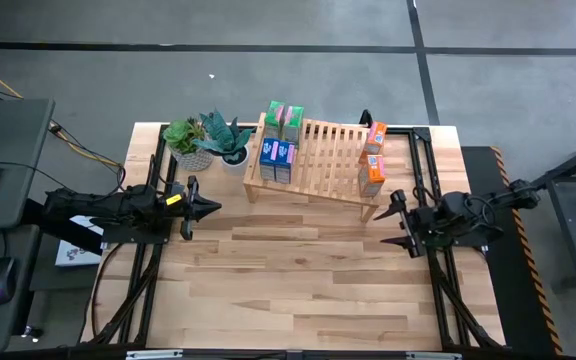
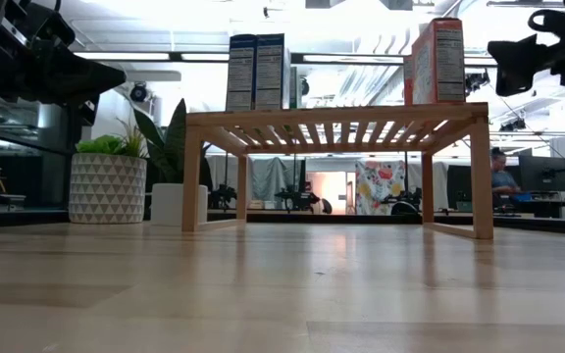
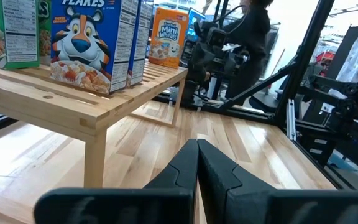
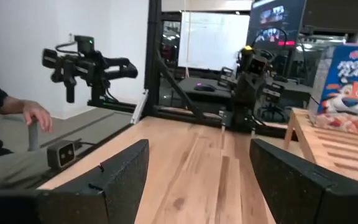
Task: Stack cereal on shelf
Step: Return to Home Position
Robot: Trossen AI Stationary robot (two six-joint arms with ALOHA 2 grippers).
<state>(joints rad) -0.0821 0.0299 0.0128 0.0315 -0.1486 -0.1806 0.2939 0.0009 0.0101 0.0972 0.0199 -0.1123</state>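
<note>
**Left arm.** The arm is held well above the table and extended across the left side of its wood-plank top [image 1: 298, 285], its wrist roughly level. The left gripper [image 1: 212, 208] points toward the table centre, in front of the two potted plants [image 1: 208, 140] and clear of the shelf [image 1: 323, 160]. The left wrist view shows its fingers [image 3: 219, 174] pressed together with nothing between them.

**Right arm.** The arm is mirrored on the right side. The right gripper [image 1: 394, 224] points inward, just off the shelf's front right leg. Its fingers [image 4: 120, 180] are spread wide and hold nothing.

**Cereal.** All six boxes stand upright on the slatted top.
- The green cereal boxes [image 1: 284, 117] stand side by side at the rear left corner.
- The blue Frosted Flakes boxes [image 1: 277, 158] stand side by side directly in front of them.
- The orange Mini-Wheats boxes [image 1: 372, 156] stand in line, one behind the other, at the right end.

The middle slats are bare.

**Surroundings.** A person's hand [image 4: 37, 116] is visible beyond the table edge.
</note>
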